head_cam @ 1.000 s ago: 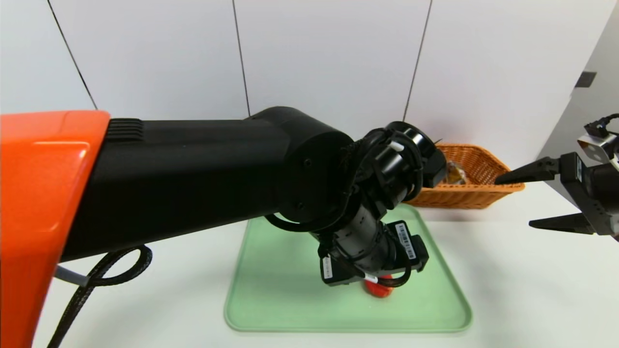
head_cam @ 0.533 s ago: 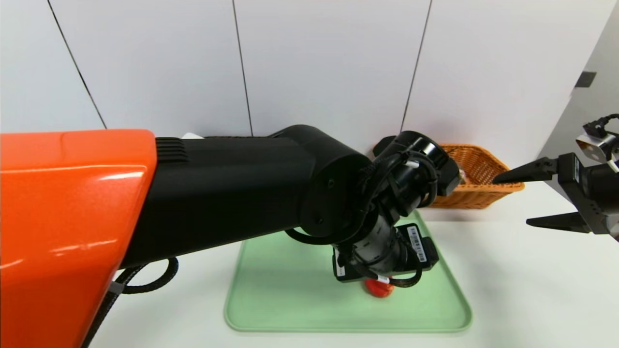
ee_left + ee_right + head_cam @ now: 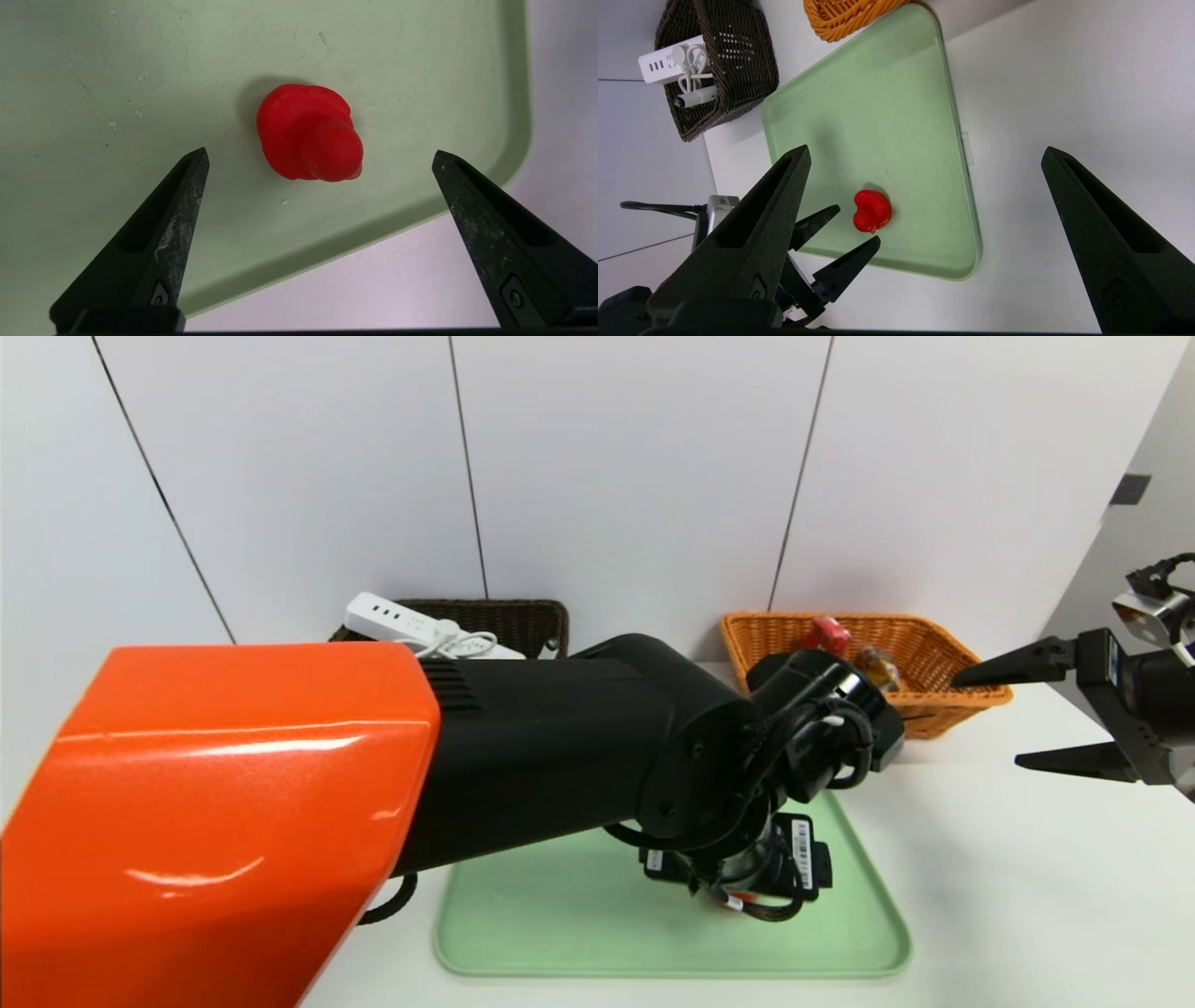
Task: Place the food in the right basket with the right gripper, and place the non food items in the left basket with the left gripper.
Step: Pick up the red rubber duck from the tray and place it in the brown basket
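The right gripper (image 3: 924, 154) has its jaws spread wide, hanging above the table (image 3: 1064, 93). Between them lies a green tray (image 3: 878, 107). On it a red duck (image 3: 872, 211) sits toward six o'clock. At the duck's eight o'clock the left gripper (image 3: 858, 223) is also open, its tips just beside the duck. At eleven o'clock a dark basket (image 3: 738, 60) holds a power strip (image 3: 663, 65) and a marker (image 3: 696, 98). At twelve o'clock is an orange basket (image 3: 845, 16).

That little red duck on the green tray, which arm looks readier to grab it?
The left. Its open gripper hangs just over the duck, fingers either side. The right gripper, also open, is off beside the tray, and the duck is non-food, so it belongs in the dark basket.
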`<state>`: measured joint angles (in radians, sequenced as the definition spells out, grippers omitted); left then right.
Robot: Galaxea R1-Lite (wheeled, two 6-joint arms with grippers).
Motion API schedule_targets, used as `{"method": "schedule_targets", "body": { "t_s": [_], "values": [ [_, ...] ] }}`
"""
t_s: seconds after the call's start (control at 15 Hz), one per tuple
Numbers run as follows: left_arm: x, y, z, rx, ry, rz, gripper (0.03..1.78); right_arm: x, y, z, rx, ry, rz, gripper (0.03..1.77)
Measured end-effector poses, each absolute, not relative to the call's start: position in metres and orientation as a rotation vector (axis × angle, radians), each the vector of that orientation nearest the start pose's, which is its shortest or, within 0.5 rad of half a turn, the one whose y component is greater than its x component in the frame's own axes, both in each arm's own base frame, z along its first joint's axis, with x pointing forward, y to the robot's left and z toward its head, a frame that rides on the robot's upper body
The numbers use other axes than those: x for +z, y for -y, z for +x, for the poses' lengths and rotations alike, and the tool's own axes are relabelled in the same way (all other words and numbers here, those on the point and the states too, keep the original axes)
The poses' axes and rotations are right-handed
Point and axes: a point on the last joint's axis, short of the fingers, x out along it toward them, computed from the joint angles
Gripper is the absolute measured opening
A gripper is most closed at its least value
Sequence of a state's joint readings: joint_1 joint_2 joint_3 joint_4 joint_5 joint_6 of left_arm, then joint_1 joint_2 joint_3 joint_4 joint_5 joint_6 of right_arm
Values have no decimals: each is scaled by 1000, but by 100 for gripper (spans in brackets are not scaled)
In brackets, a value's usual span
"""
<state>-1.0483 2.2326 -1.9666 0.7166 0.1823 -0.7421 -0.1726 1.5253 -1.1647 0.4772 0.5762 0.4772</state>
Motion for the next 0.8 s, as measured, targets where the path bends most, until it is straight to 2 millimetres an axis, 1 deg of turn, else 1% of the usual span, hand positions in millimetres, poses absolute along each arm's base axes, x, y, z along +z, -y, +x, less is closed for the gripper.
{"method": "schedule_targets", "body": {
  "t_s": [0.33, 0.8],
  "values": [
    [169, 374, 218, -434, -1048, -40, 169, 234, 30, 240, 185, -874, 756, 171],
    [164, 379, 220, -441, -983, 33, 169, 234, 29, 239, 186, -875, 755, 171]
  ]
}}
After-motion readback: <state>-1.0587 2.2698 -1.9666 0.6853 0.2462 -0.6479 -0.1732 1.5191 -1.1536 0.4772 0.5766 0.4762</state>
